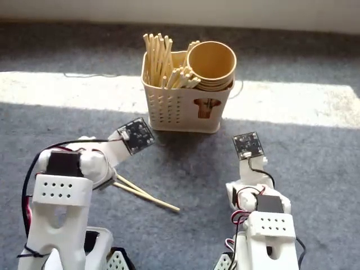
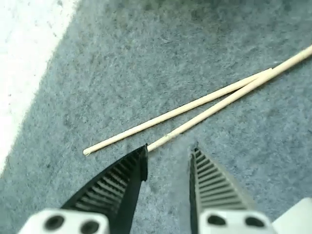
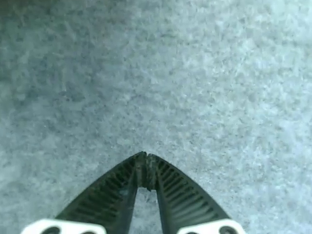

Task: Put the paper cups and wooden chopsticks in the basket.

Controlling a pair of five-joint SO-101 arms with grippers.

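At the left, the left end effector (image 2: 169, 151) hangs well above the surface (image 1: 315, 169). Its ribbed black fingers are parted by a moderate gap and hold nothing. The near ends of the two loose chopsticks (image 2: 204, 105) lie just ahead of its tips. These are thin, pale, round wooden sticks, lying flat on the grey, nubbly, carpet-like covering; they almost touch along part of their length and fan apart toward the end effector. Toward the middle, farther back, stands the basket (image 1: 169, 109), a cream plastic box with rows of small slots punched through its wall. A bundle of chopsticks (image 1: 159, 56) stands upright in its left part, and a nested stack of smooth tan paper cups (image 1: 211, 62) sits mouth-up in its right part, leaning a little. The task therefore looks nearly finished: the cups and most of the sticks are in, and only the loose pair is left to pick up. At the right, the right end effector (image 3: 145, 161) points at bare covering, its fingers closed tip to tip with nothing between them.
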